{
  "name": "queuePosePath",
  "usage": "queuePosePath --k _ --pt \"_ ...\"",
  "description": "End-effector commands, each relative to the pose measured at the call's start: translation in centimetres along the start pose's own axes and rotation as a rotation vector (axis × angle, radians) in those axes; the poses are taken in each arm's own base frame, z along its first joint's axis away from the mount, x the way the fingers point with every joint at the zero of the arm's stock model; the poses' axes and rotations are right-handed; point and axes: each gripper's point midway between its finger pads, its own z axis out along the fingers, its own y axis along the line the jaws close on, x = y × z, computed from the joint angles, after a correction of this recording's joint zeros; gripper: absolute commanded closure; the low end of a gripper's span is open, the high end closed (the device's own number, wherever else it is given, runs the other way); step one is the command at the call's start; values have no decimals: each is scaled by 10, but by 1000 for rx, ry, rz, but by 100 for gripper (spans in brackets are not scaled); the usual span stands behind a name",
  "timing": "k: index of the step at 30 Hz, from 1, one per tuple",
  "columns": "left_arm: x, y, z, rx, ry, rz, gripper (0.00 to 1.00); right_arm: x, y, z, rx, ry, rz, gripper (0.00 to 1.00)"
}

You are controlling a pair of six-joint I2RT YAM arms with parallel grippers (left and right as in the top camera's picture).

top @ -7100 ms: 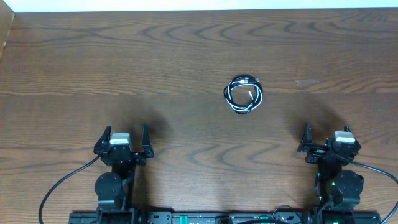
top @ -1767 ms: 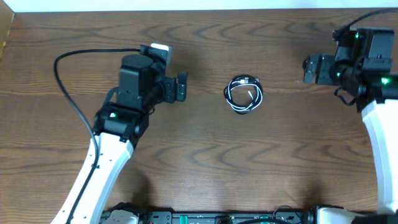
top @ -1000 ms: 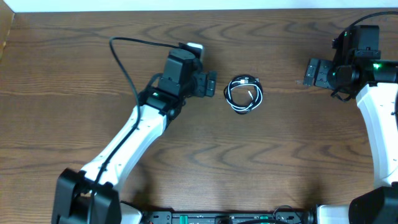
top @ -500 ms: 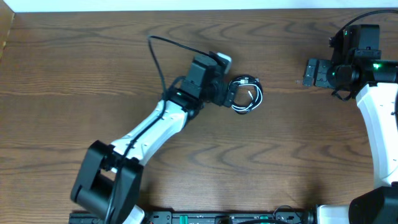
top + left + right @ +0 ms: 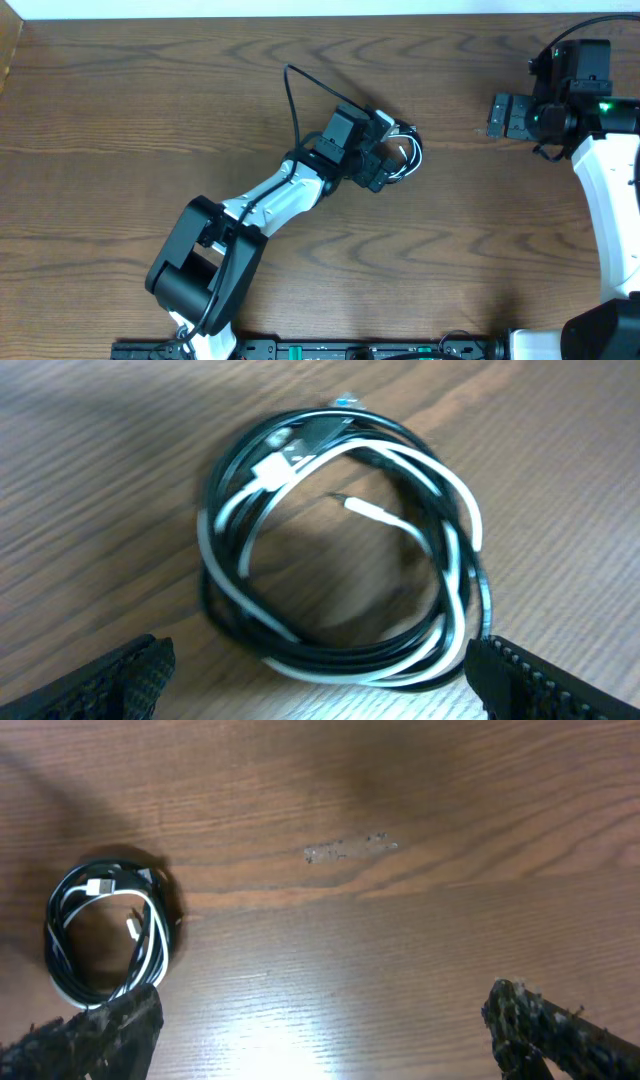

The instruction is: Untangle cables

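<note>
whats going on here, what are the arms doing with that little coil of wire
Two robot arms are set to untangle a small coil of thin black and white cords lying on a brown wooden table. The left gripper hovers right over the coil, jaws wide open and a finger on either side of it, with nothing gripped yet. The right gripper hangs open well off to the side. The cords are looped together, so no untangling has begun.

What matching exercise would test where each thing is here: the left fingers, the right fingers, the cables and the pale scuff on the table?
1 left fingers
2 right fingers
3 cables
4 scuff

a open, away from the cables
b pale, on the table
c open, at the cables
d black and white, looped together

Pairs: 1-c, 2-a, 3-d, 4-b
</note>
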Motion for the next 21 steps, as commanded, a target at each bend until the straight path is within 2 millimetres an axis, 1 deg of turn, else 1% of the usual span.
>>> queuePosePath --k 1,7,11,13,14,16,17,18,19,21 --pt "-17 -11 0 33 -42 51 2 12 -1 13 0 26 -12 1" --pt "-20 -13 0 35 -57 59 2 27 -2 30 -7 50 3 1" --pt "-21 -9 0 13 -58 77 2 39 8 40 -65 72 6 7" --pt "-21 0 0 -41 -54 75 2 45 10 45 -80 85 22 12" --pt "-21 3 0 -58 -54 74 2 51 11 48 -79 95 39 18" --pt "-21 10 0 -95 -52 71 2 57 16 52 -93 110 48 21" --pt "-21 19 -2 -150 -51 49 2 61 20 54 -102 117 40 22" --pt "-21 30 -4 -210 -50 26 2 64 23 55 -104 123 39 25" --pt "-21 43 -7 -278 -50 -2 2 68 26 57 -98 129 43 26" --pt "-21 57 -11 -330 -56 -46 2 73 35 61 -102 128 35 21"
